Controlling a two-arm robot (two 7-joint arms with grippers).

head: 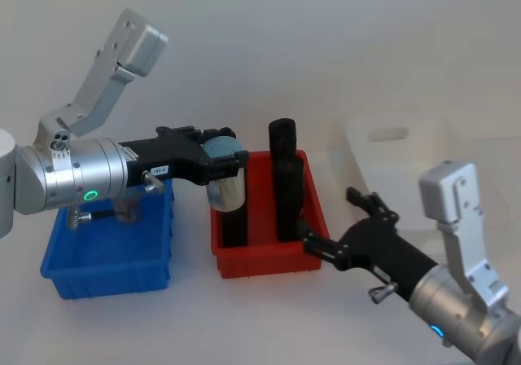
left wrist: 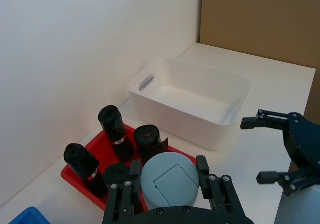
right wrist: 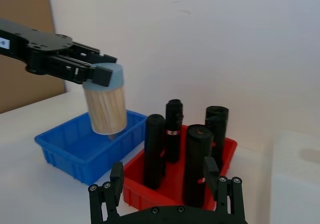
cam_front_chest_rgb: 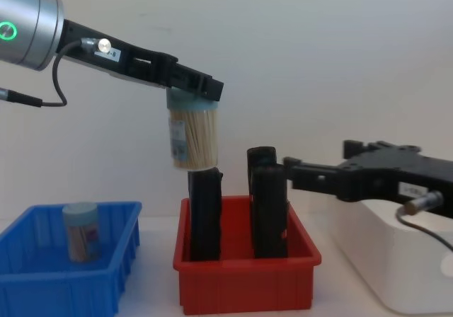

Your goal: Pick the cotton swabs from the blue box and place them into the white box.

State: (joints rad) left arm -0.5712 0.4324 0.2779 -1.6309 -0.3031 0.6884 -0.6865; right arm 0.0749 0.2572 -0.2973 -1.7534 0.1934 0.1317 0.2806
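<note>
Nearest the robot, the right gripper [head: 331, 217] hangs low beside the right wall of the red bin [head: 269, 263], its jaws spread wide and empty. To the left, the blue box [cam_front_chest_rgb: 42, 289] holds one cotton-swab jar [cam_front_chest_rgb: 80, 231] standing upright on its floor, not yet picked. Above and beyond it, the left gripper [cam_front_chest_rgb: 195, 87] is clamped across the pale blue lid end of a second, carried cotton-swab jar [cam_front_chest_rgb: 193, 140]. This jar hangs nearly upright in the air, clear of the blue box and over the left side of the red bin, just above the tops of the black rolls [head: 283, 178] standing there. Farthest to the right lies the white box [left wrist: 200, 114]; the part of its interior that shows contains no jar. By this evidence the transfer is at mid-carry. The held jar has to cross the red bin to the white box, and the jar in the blue box awaits its own pick.
</note>
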